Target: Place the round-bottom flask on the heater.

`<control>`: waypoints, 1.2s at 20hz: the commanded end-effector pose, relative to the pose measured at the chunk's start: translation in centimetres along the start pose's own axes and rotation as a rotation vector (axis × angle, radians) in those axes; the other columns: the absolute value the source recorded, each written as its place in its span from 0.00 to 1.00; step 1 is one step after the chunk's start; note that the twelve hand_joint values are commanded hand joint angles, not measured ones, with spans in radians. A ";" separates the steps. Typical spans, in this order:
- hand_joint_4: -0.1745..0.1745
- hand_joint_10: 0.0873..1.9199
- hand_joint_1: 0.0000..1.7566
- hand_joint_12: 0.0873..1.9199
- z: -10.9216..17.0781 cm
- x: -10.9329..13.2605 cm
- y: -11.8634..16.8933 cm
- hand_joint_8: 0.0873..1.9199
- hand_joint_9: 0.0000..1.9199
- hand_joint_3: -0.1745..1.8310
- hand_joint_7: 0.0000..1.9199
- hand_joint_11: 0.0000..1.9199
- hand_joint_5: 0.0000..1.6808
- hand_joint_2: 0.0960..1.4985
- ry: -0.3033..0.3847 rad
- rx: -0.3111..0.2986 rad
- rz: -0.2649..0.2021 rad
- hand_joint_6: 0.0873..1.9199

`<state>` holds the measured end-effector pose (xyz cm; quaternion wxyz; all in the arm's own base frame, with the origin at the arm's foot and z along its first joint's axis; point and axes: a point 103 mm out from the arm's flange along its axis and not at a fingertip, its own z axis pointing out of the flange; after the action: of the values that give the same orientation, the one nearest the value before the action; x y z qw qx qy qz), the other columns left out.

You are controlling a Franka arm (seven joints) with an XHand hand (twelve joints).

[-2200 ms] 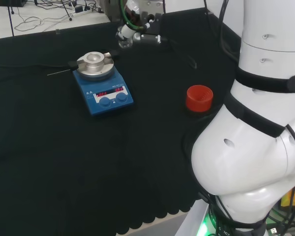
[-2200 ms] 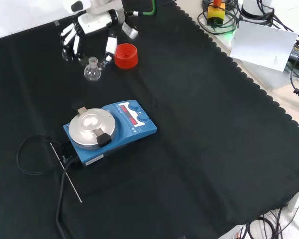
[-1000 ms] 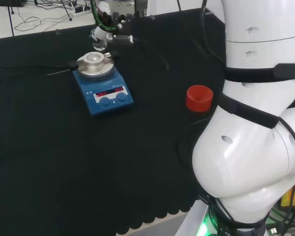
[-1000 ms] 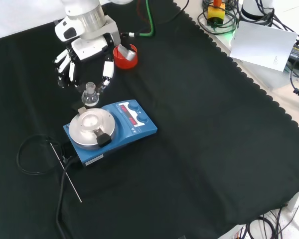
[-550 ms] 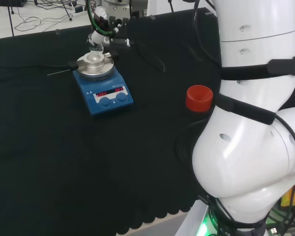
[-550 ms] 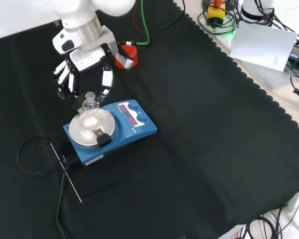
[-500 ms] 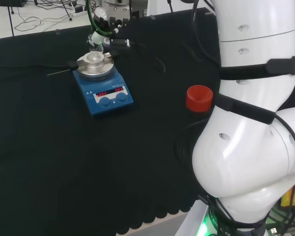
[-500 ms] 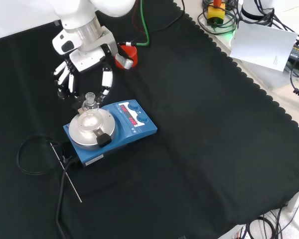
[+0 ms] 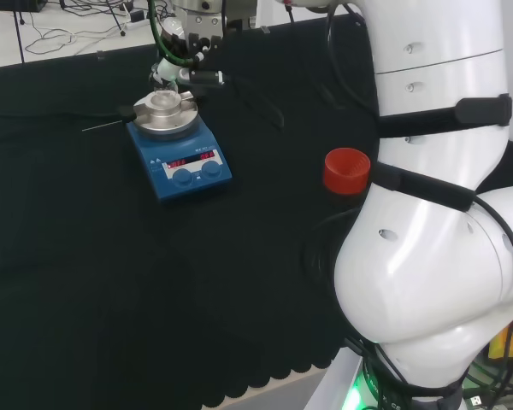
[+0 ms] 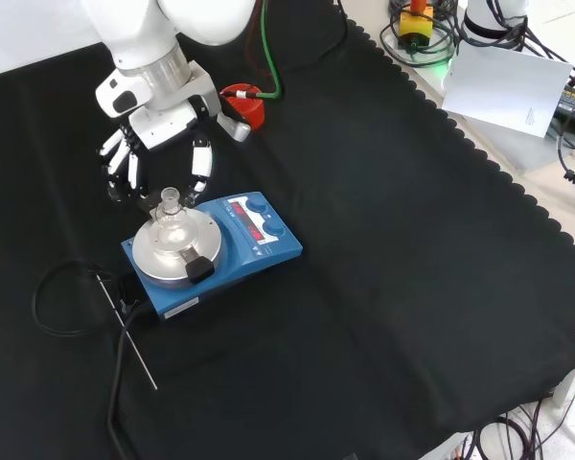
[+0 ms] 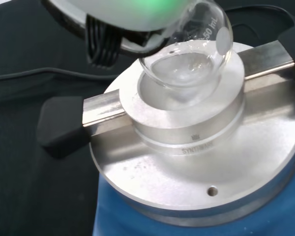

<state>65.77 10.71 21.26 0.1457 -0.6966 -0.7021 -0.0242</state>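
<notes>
Holding round-bottom flask point(image 10: 171, 222) by neck, hand point(image 10: 153, 144) curling around it from 12 o'clock; bulb sitting over heater point(image 10: 211, 251) well, neck pointing upright.

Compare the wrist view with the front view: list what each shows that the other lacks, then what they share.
Wrist view alone: the raised metal block with its hollow under the flask's bulb, a metal bar ending in a black handle, and a small hole in the plate.

Front view alone: the hand with fingers curled at the flask's neck, the heater's blue body and knobs, the red ribbed stand, and the black cable.

Both: the round-bottom flask above the heater's round silver plate.
</notes>
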 end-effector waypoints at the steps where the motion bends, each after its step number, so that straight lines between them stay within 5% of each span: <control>1: 0.51 0.28 0.65 0.70 0.3 -0.1 0.5 0.34 0.34 0.49 0.23 0.13 0.69 0.39 0.007 0.015 -0.006 0.47; 24: 0.52 0.29 0.64 0.70 1.6 -0.1 1.2 0.34 0.34 0.48 0.23 0.13 0.68 0.40 -0.007 0.040 -0.001 0.48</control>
<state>66.63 11.31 19.63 0.1508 -0.6927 -0.7052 -0.0054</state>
